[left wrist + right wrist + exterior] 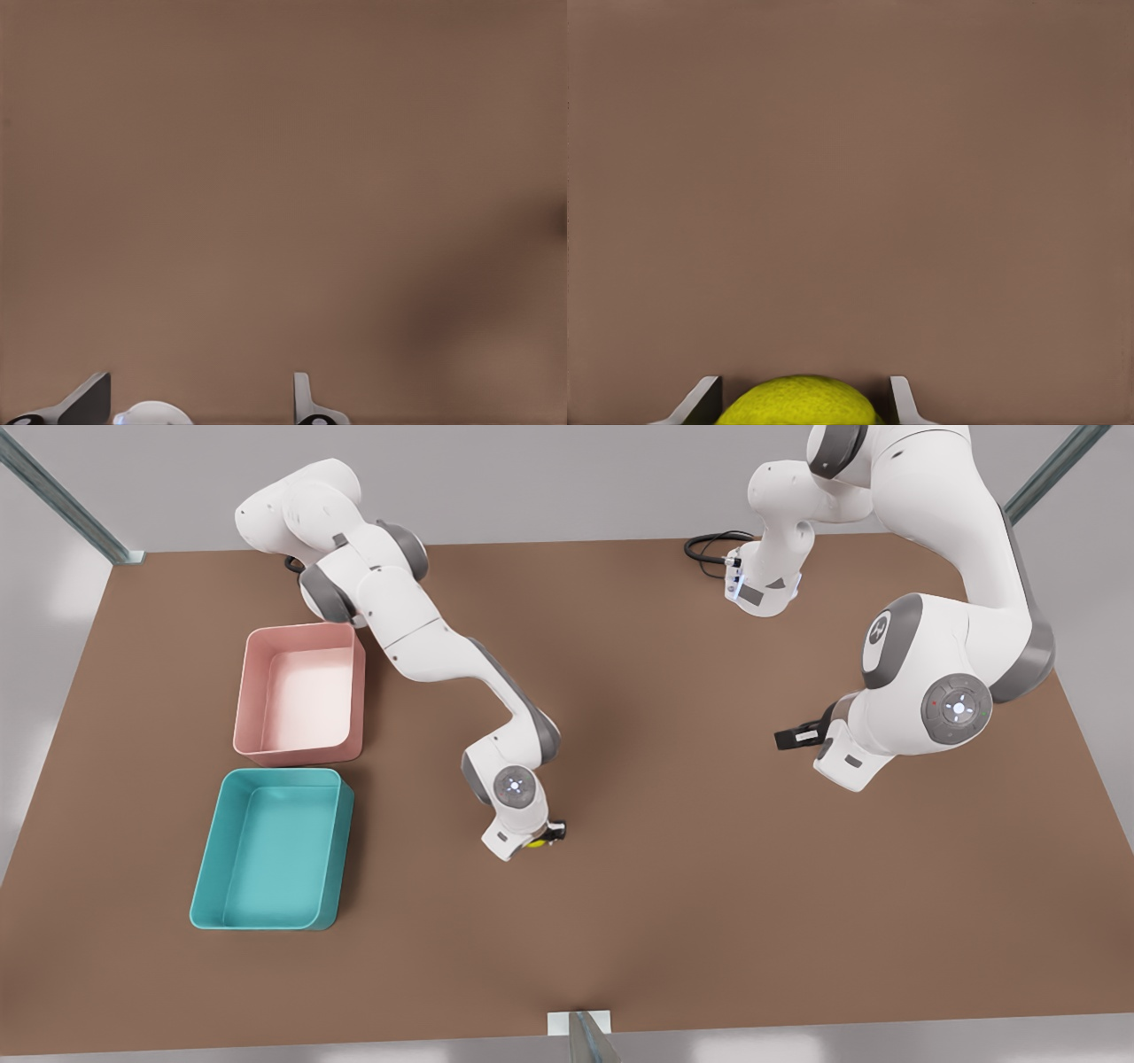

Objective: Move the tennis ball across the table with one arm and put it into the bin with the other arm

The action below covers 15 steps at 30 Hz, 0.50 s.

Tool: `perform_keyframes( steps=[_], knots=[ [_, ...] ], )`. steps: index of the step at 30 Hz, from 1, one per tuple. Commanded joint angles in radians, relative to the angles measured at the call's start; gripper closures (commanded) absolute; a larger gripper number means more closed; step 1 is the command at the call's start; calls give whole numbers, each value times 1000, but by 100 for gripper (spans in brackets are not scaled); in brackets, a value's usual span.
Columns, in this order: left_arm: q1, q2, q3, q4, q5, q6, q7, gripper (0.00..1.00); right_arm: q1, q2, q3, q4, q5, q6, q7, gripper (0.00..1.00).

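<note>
The yellow-green tennis ball (pixel 535 841) (pixel 799 403) sits between the fingers of my right gripper (pixel 547 835) (pixel 802 398), which is shut on it low over the brown table (pixel 709 868), near the middle. This arm reaches in from the front view's left. The teal bin (pixel 279 775) lies on the table further to the front view's left of the ball. My left gripper (pixel 791 738) (pixel 199 398) hangs open with nothing in it on the front view's right, over bare tabletop, and that arm waits.
A pink tray (pixel 301 631) stands just behind the teal bin at the front view's left. A black cable (pixel 709 545) loops by the base of the arm at the back right. Metal frame posts (pixel 585 1036) stand at the table's edges.
</note>
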Motion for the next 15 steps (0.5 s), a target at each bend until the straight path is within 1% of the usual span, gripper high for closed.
perform_keyframes(
  steps=[1,6,10,12,13,15],
  knots=[
    [0,-1,0,0,0,-1,-17,0,-18,-11,3,1,2,1,21,32],
    [0,-1,0,0,0,0,-17,0,-53,-48,10,1,1,-17,-37,32],
    [0,1,0,0,-1,-1,-17,0,-154,-132,7,-8,-1,-137,-309,32],
    [0,1,0,0,0,-1,-17,0,-234,-178,-2,-9,-11,-221,-536,32],
    [0,1,0,0,0,-1,-17,0,-271,-200,-14,-9,-18,-255,-629,32],
    [0,7,0,0,-1,-1,-17,0,-280,-224,-134,-11,-16,-302,-863,32]
  ],
)
